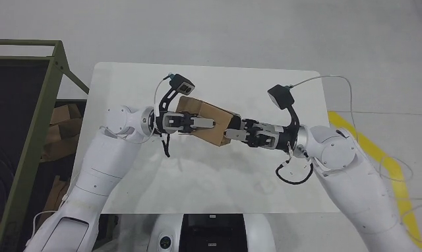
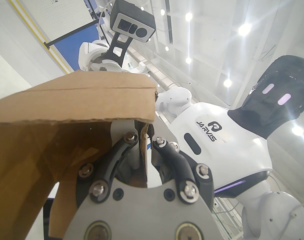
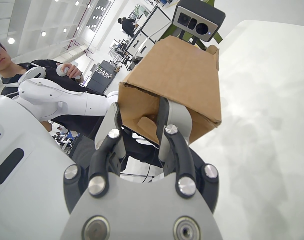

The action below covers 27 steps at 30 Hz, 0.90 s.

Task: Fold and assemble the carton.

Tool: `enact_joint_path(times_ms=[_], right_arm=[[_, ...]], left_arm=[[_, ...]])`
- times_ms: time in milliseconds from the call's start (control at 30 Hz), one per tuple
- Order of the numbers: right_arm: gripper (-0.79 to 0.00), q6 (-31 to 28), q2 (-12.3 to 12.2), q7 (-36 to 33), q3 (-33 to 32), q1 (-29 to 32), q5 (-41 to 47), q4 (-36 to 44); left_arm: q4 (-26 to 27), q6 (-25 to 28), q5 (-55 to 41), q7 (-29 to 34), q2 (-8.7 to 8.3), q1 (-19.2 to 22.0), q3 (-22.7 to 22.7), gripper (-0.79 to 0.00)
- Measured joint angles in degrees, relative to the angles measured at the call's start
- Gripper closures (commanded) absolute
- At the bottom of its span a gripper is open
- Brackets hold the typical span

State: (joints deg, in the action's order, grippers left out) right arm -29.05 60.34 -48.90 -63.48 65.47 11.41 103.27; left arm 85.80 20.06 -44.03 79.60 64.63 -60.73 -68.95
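A brown carton [image 1: 204, 120] hangs above the middle of the white table [image 1: 217, 179], held between both arms. My left gripper [image 1: 210, 123] is shut on one cardboard wall at the carton's end; the left wrist view shows the panel edge [image 2: 144, 151] pinched between the fingers, with the carton [image 2: 74, 101] folding over them. At the other, open end of the carton [image 3: 182, 76], my right gripper [image 3: 139, 113] is partly closed. One of its fingers [image 3: 167, 111] is inside the opening, and the other is outside the side wall. A small inner flap lies between them.
A green-framed bin [image 1: 39, 120] holding cardboard pieces stands off the table's left edge. Bare table surface [image 3: 267, 101] spreads under and around the carton. A yellow floor marking [image 1: 389, 166] lies to the right of the table.
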Motion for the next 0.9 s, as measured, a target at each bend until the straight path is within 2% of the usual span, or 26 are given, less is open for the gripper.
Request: enact_joint_path(times_ms=[367,600,900], right_arm=[[-0.280,-0.6,-0.5,0.1,-2.6,2.1,0.3,0.5],[-0.240,-0.5,-0.4,0.2,-2.2,2.2,0.2,0.4],[-0.231,1.3,-0.3,0.6,-1.7,1.7,-1.7,0.6]], left_arm=[[-0.3,0.6,-0.5,-0.6,0.04,0.2,-0.2,0.000],[-0.4,0.7,-0.5,-0.6,0.07,0.3,-0.2,0.000],[-0.4,0.7,-0.4,-0.6,0.09,0.3,-0.1,0.000]])
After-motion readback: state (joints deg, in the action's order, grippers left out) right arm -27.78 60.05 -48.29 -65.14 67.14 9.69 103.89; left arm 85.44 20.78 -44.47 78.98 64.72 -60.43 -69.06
